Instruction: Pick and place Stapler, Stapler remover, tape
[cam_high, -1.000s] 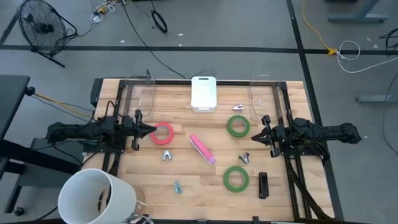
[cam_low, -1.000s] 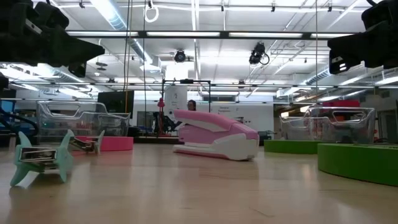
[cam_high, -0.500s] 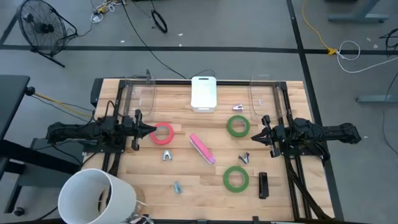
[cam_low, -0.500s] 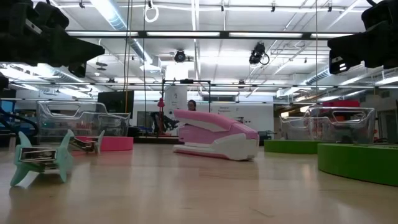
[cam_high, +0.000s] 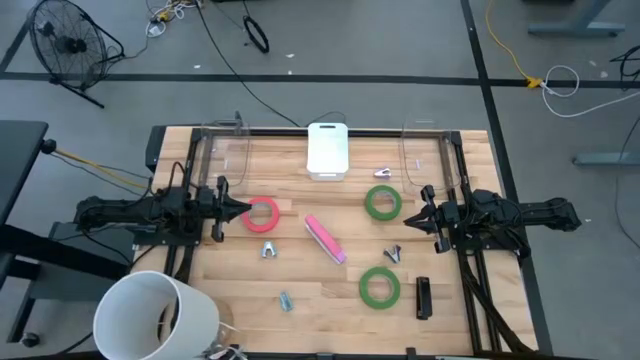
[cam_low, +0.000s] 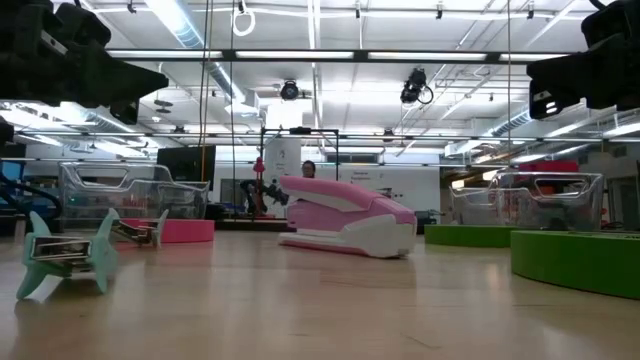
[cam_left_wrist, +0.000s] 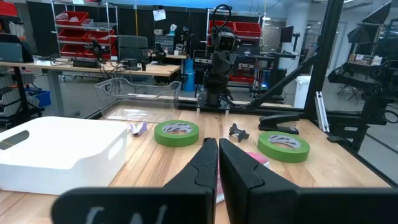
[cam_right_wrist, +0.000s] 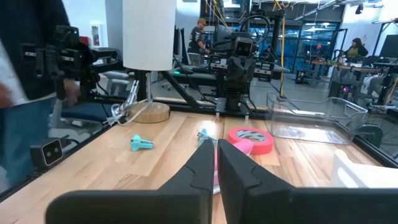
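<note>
The wooden table (cam_high: 330, 290) carries a white bin (cam_high: 327, 150) at its far middle edge, with a clear plastic tray (cam_high: 222, 150) to one side of it and a second clear tray (cam_high: 425, 150) to the other. The left gripper (cam_high: 243, 211) hovers over the table's left side, its fingers pressed together and holding nothing, tips just beside the red-pink tape ring (cam_high: 263, 214). The right gripper (cam_high: 410, 221) hovers over the right side, likewise closed and empty, near a green tape ring (cam_high: 382, 202) that lies toward the far right. A second green tape ring (cam_high: 379, 286) sits nearer the front. The pink stapler (cam_high: 324, 239) lies at an angle in the middle of the table. A black stapler (cam_high: 423, 297) lies at the front right. A dark staple remover (cam_high: 392, 254) rests between the two green rings, a grey one (cam_high: 268, 249) lies below the red-pink ring, and a teal one (cam_high: 286, 299) sits near the front.
</note>
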